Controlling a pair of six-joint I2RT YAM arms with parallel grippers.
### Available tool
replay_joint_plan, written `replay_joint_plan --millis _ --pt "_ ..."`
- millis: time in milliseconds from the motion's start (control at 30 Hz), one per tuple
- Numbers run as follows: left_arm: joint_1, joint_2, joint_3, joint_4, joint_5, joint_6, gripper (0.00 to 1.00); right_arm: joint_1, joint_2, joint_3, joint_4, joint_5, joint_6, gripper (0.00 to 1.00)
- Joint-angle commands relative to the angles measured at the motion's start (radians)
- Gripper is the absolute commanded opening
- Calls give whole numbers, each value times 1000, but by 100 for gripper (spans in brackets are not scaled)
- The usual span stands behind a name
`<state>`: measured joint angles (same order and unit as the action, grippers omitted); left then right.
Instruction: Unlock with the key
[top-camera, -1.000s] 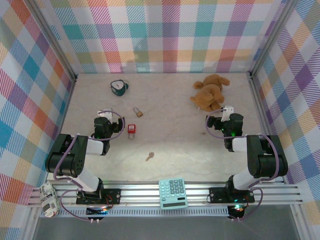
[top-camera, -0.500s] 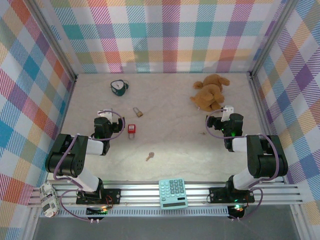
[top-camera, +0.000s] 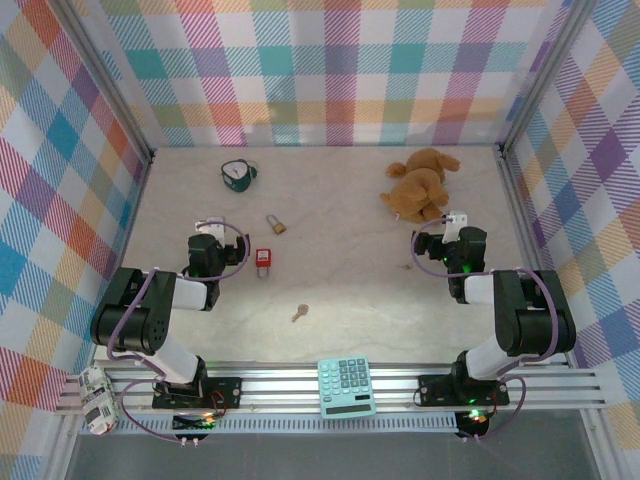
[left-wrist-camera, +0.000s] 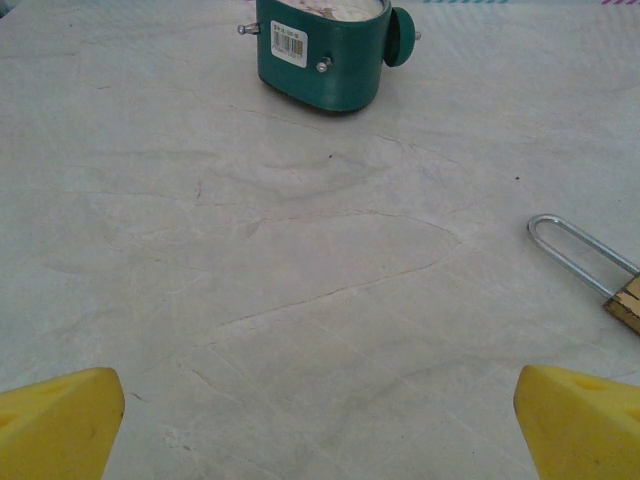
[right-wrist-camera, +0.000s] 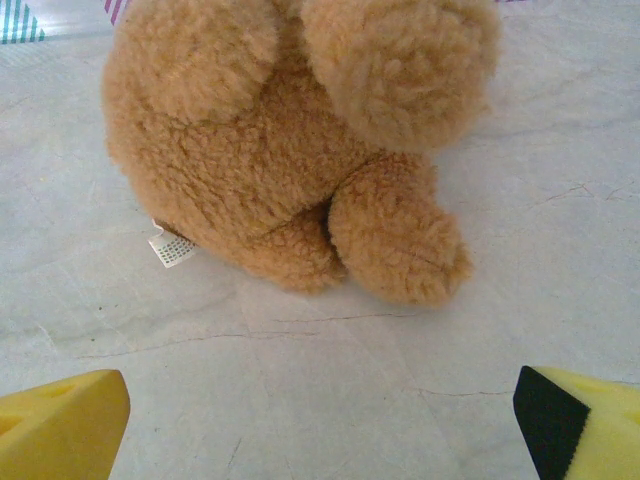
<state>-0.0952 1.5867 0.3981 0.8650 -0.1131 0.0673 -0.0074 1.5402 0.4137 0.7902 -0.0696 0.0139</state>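
My left fingers (left-wrist-camera: 62, 420) are spread wide and hold nothing, and so are my right fingers (right-wrist-camera: 66, 420). That suits a start, I judge, since the key (top-camera: 299, 313) has not been picked up. It lies flat and alone on the open desk (top-camera: 360, 290), roughly midway between my two arms and closer to my bases than either set of fingers. Both sets point away from it: the left toward a green clock (left-wrist-camera: 325, 50), with the brass lock (left-wrist-camera: 627, 302) at the right edge of that view, the right toward the bear (right-wrist-camera: 290, 150). The key is well apart from both, and the left looks slightly nearer. The red lock (top-camera: 263, 257) sits between the key and the brass lock. From above the key is too small to tell which way its blade points.
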Motion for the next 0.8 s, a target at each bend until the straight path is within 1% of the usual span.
replay_joint_plan --millis 0,433,533,767 --pt "9 -7 6 14 8 -9 100 -8 -9 16 -2 -18 -4 99" --pt "9 -7 9 9 11 -12 100 -8 -9 16 -2 -19 -4 99" --pt "9 -5 8 11 -29 -26 100 -8 -10 16 -2 -19 -5 99" --pt "9 -7 6 14 -32 -25 100 -7 -9 16 -2 -20 -4 99"
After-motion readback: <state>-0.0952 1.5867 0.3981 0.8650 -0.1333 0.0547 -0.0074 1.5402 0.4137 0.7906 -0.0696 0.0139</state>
